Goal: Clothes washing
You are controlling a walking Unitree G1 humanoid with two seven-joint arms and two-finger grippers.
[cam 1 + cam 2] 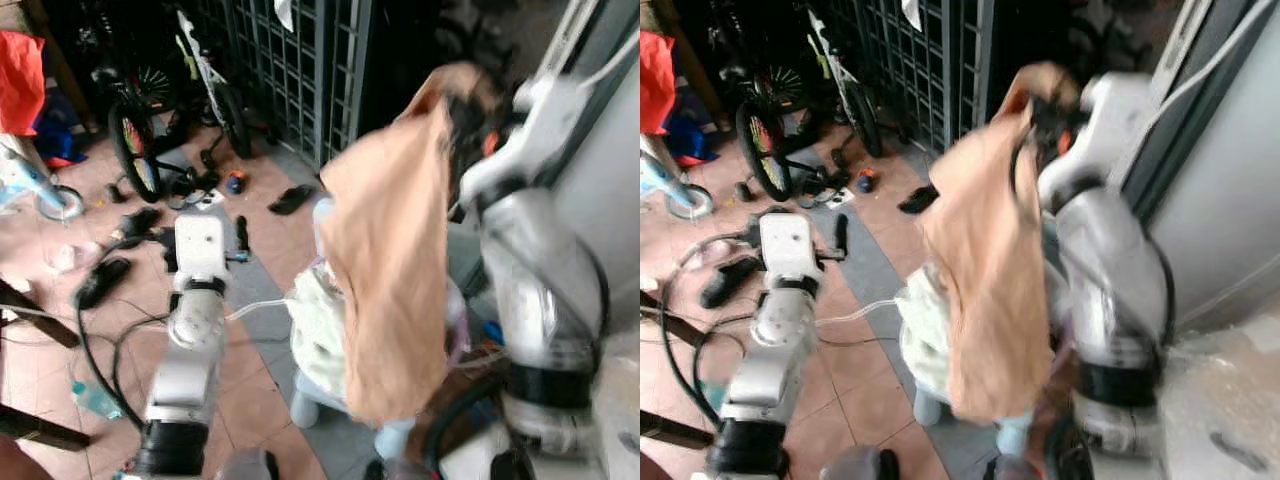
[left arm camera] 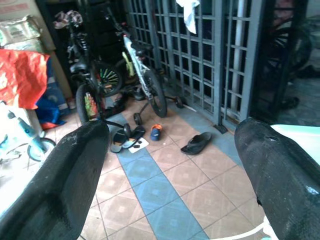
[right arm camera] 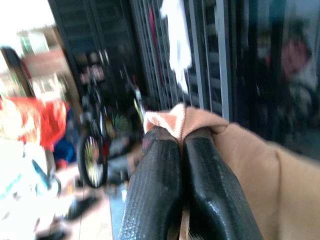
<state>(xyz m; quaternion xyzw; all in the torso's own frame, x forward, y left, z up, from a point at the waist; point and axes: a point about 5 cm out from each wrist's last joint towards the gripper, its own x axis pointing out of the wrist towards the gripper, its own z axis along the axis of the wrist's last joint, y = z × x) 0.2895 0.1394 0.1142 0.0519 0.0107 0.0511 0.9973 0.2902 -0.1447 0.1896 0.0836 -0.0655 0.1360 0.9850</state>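
A covered porch or utility yard of a home: terracotta and blue-grey floor tiles [image 2: 165, 197], a dark metal grille gate [image 2: 200, 55], children's bicycles [image 2: 142, 82] parked against it, sandals [image 2: 196, 143] scattered on the floor, hoses [image 1: 95, 350] trailing across the tiles, and a heap of laundry [image 1: 318, 320] piled on a pale chair.

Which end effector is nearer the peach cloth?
Right. The right end effector is shut on the peach cloth, holding it up by its top edge. The left end effector is open, out over the tiled floor, apart from it.
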